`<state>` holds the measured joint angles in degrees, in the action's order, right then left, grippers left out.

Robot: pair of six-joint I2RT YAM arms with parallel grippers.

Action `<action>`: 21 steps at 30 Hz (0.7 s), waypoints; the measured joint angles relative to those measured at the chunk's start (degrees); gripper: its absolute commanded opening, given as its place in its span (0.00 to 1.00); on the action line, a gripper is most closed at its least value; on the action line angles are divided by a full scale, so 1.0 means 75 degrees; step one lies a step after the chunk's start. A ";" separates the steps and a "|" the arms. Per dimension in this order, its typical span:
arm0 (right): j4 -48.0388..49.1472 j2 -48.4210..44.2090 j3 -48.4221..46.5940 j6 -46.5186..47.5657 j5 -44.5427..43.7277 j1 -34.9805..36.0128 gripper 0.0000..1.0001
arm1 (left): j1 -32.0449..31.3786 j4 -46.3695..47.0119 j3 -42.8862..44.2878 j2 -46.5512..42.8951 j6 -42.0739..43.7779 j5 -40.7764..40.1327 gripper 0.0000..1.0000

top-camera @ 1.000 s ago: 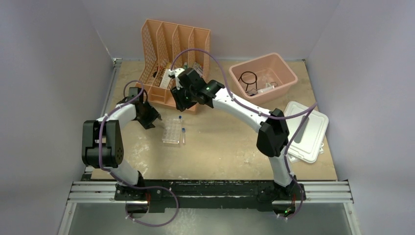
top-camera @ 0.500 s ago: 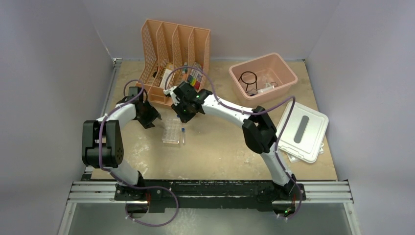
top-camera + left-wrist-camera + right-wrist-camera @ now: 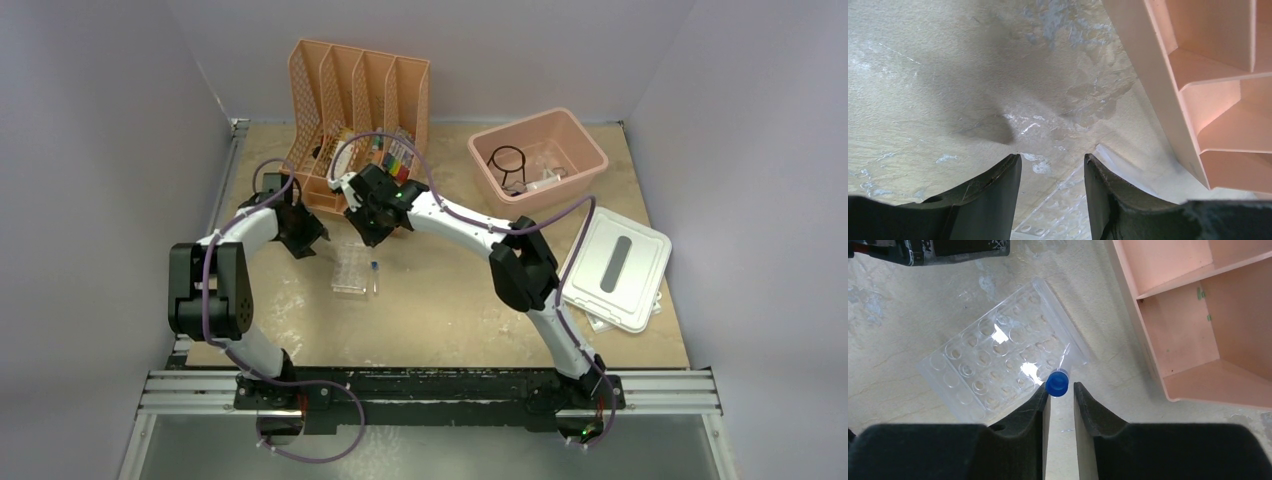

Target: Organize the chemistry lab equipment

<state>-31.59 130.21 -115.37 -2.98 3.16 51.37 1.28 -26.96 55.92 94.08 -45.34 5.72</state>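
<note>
Two arms reach over the bench [image 3: 450,320], and each thing on it can be counted. There is one clear tube rack [image 3: 350,272] with rows of round wells, lying flat left of centre and well away from every bench edge. One blue-capped tube [image 3: 374,268] is just beside its right edge. The right wrist view shows one blue cap [image 3: 1057,382] at a corner of the rack; whether it belongs to the same tube I cannot tell. One peach file organizer [image 3: 360,90] with four slots stands at the far left; its contents are too small to count. One pink tub [image 3: 590,150] at the far right holds one black wire ring [image 3: 508,160] and some pale pieces I cannot make out. One white lid [image 3: 645,250] lies near the right edge. The right hand [image 3: 368,232] hovers at the rack's far right corner. Its fingers are a narrow slot apart with bare bench showing through. The cap sits just off the tips against one finger and does not span the gap. The left hand [image 3: 312,240] is open and holds nothing, just beside the organizer's near left corner with the rack's edge below it. The two hands are close together, with little room between them. The widest bare stretch of bench lies nearer than the rack, toward the arm bases.
</note>
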 measured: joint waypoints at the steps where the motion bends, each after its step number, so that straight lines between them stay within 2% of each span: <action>1: 0.0000 0.0000 0.0000 0.0000 -0.0003 0.0000 0.28 | 0.0000 -0.0015 0.0035 0.0000 0.0006 -0.0003 0.49; 5: 0.0076 -0.0192 0.0227 -0.0012 0.0015 0.0000 0.35 | 0.0000 -0.0108 0.0154 -0.0006 0.0058 -0.0082 0.49; 10: 0.0376 -0.1361 0.1623 -0.0265 0.0172 0.0000 0.50 | 0.0000 -0.0321 0.0230 -0.0289 0.0169 -0.0391 0.49; 15: 0.0813 -0.2363 0.2623 -0.0772 0.0085 0.0000 0.51 | 0.0000 -0.0516 0.0338 -0.0947 0.0236 -0.0810 0.49; 21: 0.0927 -0.2270 0.3013 -0.1915 -0.0280 0.0000 0.52 | 0.0000 -0.0656 0.0373 -0.2014 0.0399 -0.1201 0.49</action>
<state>-24.64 113.19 -92.77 -17.34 1.06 51.37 1.28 -31.88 58.72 78.98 -42.35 -3.29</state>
